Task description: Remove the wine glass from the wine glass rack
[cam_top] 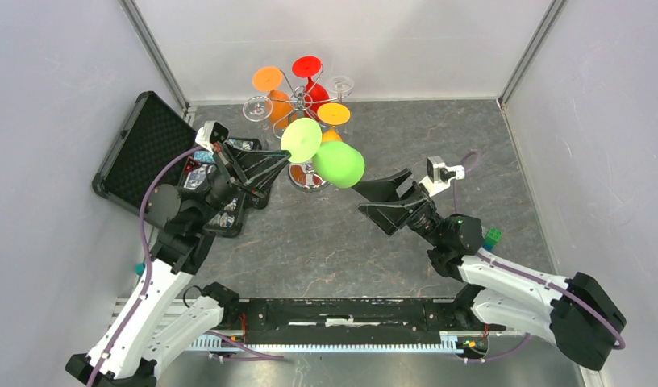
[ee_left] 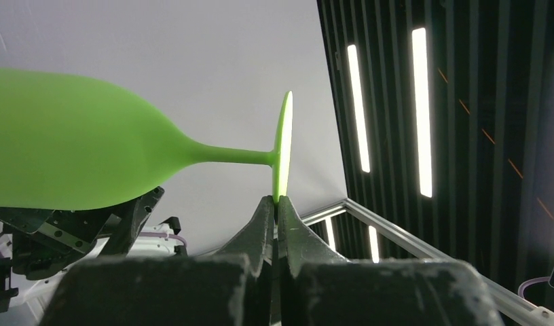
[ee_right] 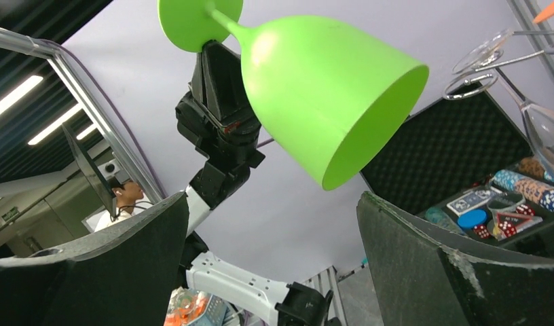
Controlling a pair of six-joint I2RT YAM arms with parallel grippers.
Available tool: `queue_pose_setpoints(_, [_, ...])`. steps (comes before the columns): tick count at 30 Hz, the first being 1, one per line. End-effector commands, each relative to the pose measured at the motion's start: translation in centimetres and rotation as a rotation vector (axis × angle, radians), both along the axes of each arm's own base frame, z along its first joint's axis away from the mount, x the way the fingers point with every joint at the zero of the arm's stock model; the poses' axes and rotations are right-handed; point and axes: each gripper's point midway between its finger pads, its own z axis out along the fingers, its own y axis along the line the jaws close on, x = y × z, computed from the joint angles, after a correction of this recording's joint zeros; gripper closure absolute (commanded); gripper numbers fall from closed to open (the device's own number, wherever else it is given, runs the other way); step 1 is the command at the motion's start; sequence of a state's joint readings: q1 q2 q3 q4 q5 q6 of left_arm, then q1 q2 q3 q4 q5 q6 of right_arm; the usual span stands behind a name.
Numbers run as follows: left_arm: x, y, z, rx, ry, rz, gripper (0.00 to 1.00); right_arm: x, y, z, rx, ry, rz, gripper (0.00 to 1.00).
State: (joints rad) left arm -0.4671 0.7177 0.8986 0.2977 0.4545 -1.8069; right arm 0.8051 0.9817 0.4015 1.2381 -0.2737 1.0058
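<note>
Two end effectors in play: the left end effector [ee_left: 279, 200] pinches the foot's rim of the green wine glass [cam_top: 339, 164], held upside down above the desk [cam_top: 326, 250], just in front of the rack [cam_top: 297, 93]. Beside the bowl, the right end effector [cam_top: 364, 199] gapes wide. Smart move now: cradle that bowl gently before the thin pinch slips.

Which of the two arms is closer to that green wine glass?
Left. The left gripper is shut on the foot of the green wine glass; the right gripper hangs open beside its bowl.

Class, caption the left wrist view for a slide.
Left gripper pinches the disc foot of a lime-green wine glass, its bowl hanging down.
</note>
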Motion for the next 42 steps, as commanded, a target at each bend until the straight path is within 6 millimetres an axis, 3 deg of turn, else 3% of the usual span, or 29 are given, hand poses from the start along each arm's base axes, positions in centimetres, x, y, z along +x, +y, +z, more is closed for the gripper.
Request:
queue_pose_setpoints(1, [-1.4,1.1,2.5,-0.077,-0.05,0.002,0.98,-1.3,-1.4,3.8,0.165,-0.102,0.016,0.03])
queue_pose_setpoints(16, [-2.1,1.8,2.3,-0.108,-0.043,0.007,0.98,-3.0,-1.0,7.4,0.306,-0.194,0.111,0.1])
queue_pose_setpoints(19, [-2.1,1.9,2.2,-0.11,-0.037,0.008,0.98,-3.4,-1.1,8.2,0.342,-0.214,0.123,0.15])
queue_pose_setpoints(25, [-1.7,1.8,1.5,-0.097,-0.017,0.019,0.98,-4.4,-1.9,9.6,0.448,-0.254,0.154,0.4])
queue_pose_setpoints(28, [-1.5,1.8,1.2,-0.096,-0.009,0.025,0.98,-4.3,-2.0,9.7,0.463,-0.253,0.132,0.6])
queue_pose_setpoints(31, [-1.4,1.9,0.9,-0.09,-0.002,0.038,0.98,-4.1,-2.3,9.7,0.466,-0.264,0.095,0.73])
queue_pose_setpoints(33, [-1.2,2.0,0.7,-0.088,0.007,0.049,0.98,-4.2,-2.6,9.9,0.466,-0.283,0.074,0.74])
queue_pose_setpoints(37, [-0.8,2.1,0.3,-0.088,0.024,0.064,0.98,-4.4,-2.9,10.4,0.466,-0.312,0.044,0.51])
queue_pose_setpoints(42, [-0.4,2.2,-0.3,-0.088,0.049,0.083,0.98,-4.6,-3.3,11.4,0.487,-0.325,0.038,0.62])
